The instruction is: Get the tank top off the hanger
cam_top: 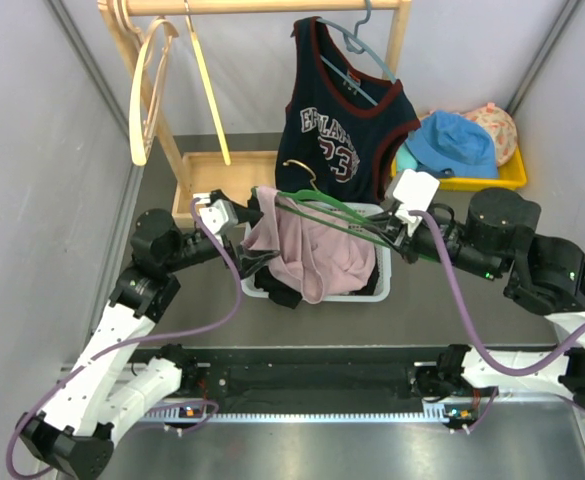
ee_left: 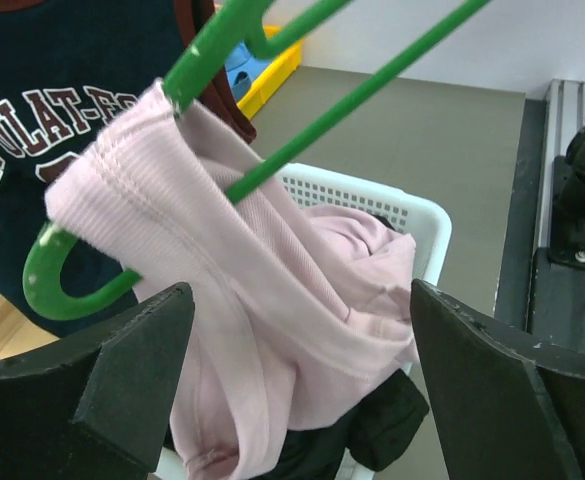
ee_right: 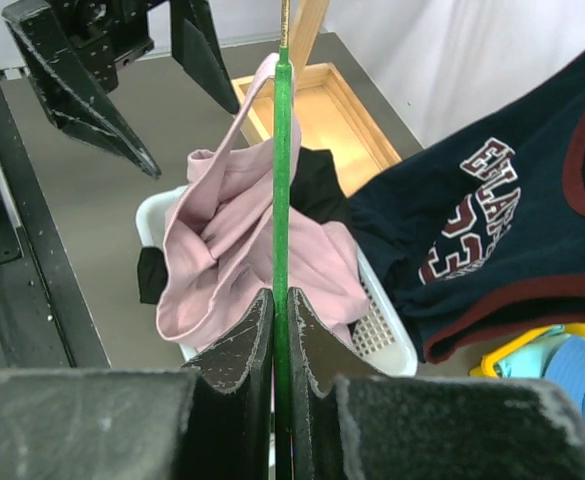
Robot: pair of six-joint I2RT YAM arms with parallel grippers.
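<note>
A pink tank top hangs by one strap from the left end of a green hanger and drapes into a white basket. My right gripper is shut on the hanger's bar; in the right wrist view the gripper clamps the green bar above the pink top. My left gripper is open beside the strapped end. In the left wrist view its open jaws frame the pink fabric without touching it, below the hanger's curved end.
A navy jersey hangs on a blue hanger from the wooden rack, just behind the basket. Wooden hangers hang at the rack's left. A yellow tray with hats sits back right. Dark clothes lie in the basket.
</note>
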